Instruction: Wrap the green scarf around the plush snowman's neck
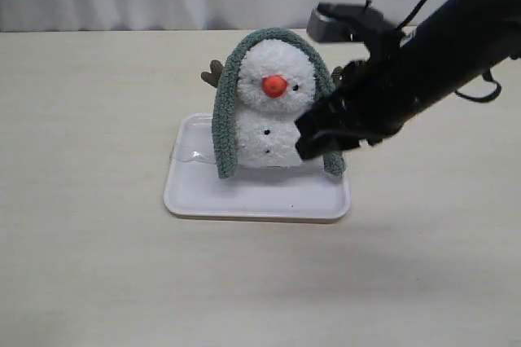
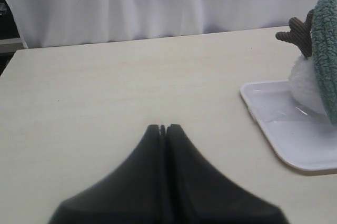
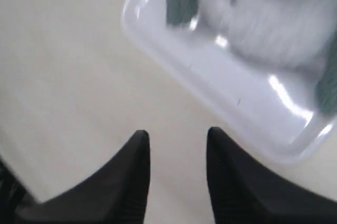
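Jaws of the right gripper (image 3: 177,131) stand parted and empty in our right wrist view, over the table (image 3: 63,50) just off the white tray (image 3: 237,95); the exterior view hides that gap. Only our left wrist view shows the left gripper (image 2: 162,127), pressed closed on nothing. On the tray we see the plush snowman (image 1: 273,111) upright, the green scarf (image 1: 225,123) draped over its head, both ends hanging down to the tray.

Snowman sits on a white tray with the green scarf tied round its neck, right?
Not quite. The snowman does sit on the white tray, but the scarf isn't tied round its neck. It lies over the top of its head, with an end hanging down each side. The exterior view shows this.
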Controlling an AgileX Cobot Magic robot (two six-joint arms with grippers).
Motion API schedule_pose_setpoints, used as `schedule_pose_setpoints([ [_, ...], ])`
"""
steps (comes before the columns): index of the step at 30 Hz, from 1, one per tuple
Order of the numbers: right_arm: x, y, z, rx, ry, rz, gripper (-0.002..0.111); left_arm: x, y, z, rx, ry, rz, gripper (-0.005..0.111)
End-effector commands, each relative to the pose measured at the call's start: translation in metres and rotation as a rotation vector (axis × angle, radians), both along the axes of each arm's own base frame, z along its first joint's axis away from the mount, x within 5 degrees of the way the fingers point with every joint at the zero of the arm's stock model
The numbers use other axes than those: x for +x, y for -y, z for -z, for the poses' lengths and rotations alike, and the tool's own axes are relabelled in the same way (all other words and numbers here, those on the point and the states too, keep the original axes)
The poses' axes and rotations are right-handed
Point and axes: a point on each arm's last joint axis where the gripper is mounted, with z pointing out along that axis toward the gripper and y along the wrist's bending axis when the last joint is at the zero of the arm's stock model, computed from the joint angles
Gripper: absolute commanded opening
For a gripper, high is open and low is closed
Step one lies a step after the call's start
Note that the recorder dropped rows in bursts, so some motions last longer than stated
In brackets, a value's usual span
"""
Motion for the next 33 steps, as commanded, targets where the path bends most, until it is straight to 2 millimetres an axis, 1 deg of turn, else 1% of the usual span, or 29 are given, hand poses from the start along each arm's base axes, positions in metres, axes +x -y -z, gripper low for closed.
schedule_pose_setpoints([
  [1, 0.026, -0.001, -0.034, 0.075, 0.298, 0.122, 0.016, 0.000, 0.000, 0.000, 0.000, 0.013, 0.008, 0.000],
  [3, 0.036, -0.002, -0.040, 0.068, 0.360, 0.131, 0.004, 0.000, 0.000, 0.000, 0.000, 0.013, 0.008, 0.000],
  [6, 0.055, -0.005, -0.040, 0.030, 0.364, 0.162, 0.004, 0.000, 0.000, 0.000, 0.000, 0.013, 0.008, 0.000],
  [11, 0.087, -0.015, -0.026, -0.038, 0.331, 0.160, 0.004, 0.000, 0.000, 0.000, 0.000, 0.013, 0.008, 0.000],
  [15, 0.104, -0.022, -0.013, -0.063, 0.296, 0.145, 0.004, 0.000, 0.000, 0.000, 0.000, 0.013, 0.008, 0.000],
  [18, 0.116, -0.024, -0.005, -0.101, 0.305, 0.150, 0.004, 0.000, 0.000, 0.000, 0.000, 0.013, 0.008, 0.000],
  [23, 0.131, -0.022, 0.006, -0.147, 0.349, 0.198, 0.004, 0.000, 0.000, 0.000, 0.000, 0.013, 0.008, 0.000],
  [28, 0.138, -0.025, 0.014, -0.134, 0.380, 0.211, 0.004, 0.000, 0.000, 0.000, 0.000, 0.013, 0.008, 0.000],
  [31, 0.141, -0.026, 0.013, -0.120, 0.408, 0.218, 0.004, 0.000, 0.000, 0.000, 0.000, 0.013, 0.008, 0.000],
  [33, 0.142, -0.026, 0.008, -0.101, 0.446, 0.227, 0.004, 0.000, 0.000, 0.000, 0.000, 0.013, 0.008, 0.000],
])
